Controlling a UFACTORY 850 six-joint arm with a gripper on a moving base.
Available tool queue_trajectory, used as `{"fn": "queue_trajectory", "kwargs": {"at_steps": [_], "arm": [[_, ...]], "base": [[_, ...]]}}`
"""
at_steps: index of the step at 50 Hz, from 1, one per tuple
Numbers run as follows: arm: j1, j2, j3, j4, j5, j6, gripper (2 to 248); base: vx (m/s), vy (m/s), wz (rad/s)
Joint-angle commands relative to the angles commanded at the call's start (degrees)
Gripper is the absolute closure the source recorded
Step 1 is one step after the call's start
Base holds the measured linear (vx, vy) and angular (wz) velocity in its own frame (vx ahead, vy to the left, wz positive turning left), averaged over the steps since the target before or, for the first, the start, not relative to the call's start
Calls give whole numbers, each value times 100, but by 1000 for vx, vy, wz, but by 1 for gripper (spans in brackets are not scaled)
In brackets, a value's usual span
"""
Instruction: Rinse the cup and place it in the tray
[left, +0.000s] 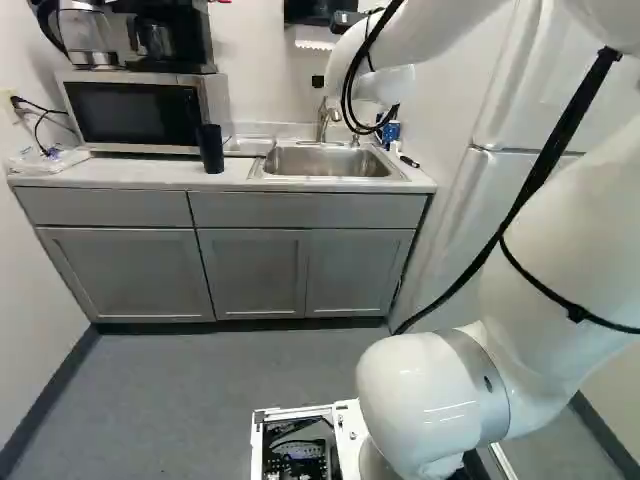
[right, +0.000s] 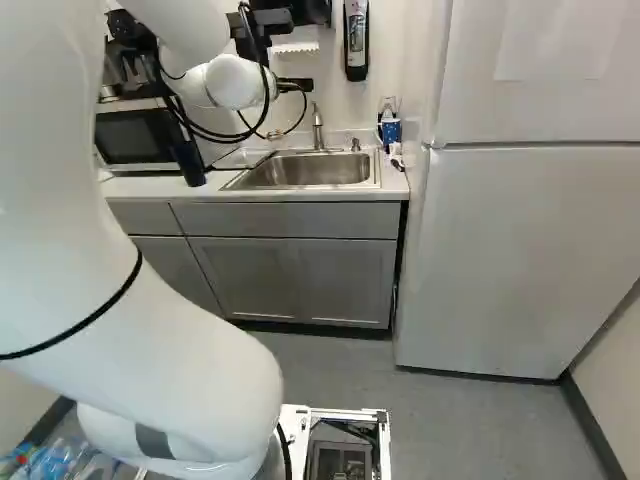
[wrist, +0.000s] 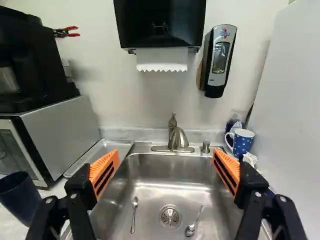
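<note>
Got the gripper (right: 268, 22) up over the sink (wrist: 170, 172) with the jaws spread wide, orange pads well apart and facing each other on either side of the basin in the wrist view. For the rinsing job, found the black cup (left: 210, 148) upright on the countertop (left: 120, 177), near its front edge, just in front of the right-hand end of the microwave (left: 135, 110). Can't really make out the inside of it, too dark in there. Also spotting the metal tray (wrist: 107, 146) toward the countertop's back edge, between microwave and sink. Down in the basin, seeing one spoon (wrist: 134, 215) and another spoon (wrist: 192, 228), one on each side of the drain (wrist: 170, 217). At the sink's back rim, got the faucet (wrist: 178, 139), then a dotted mug (wrist: 242, 143) near the countertop's back right corner, close to the fridge (right: 530, 250). Up on the wall, looking at a paper towel dispenser (wrist: 160, 22) with a sheet hanging out, plus a soap dispenser (wrist: 220, 60) beside it.
</note>
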Motion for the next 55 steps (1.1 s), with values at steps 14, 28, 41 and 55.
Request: {"fn": "queue_trajectory", "kwargs": {"at_steps": [14,28,41,55], "arm": [[0,0,0,0,0,0,3],[0,0,0,0,0,0,3],[0,0,0,0,0,0,3],[0,0,0,0,0,0,3]], "base": [[129,-22,11],[104,0,131],[116,-3,189],[127,-20,194]]}}
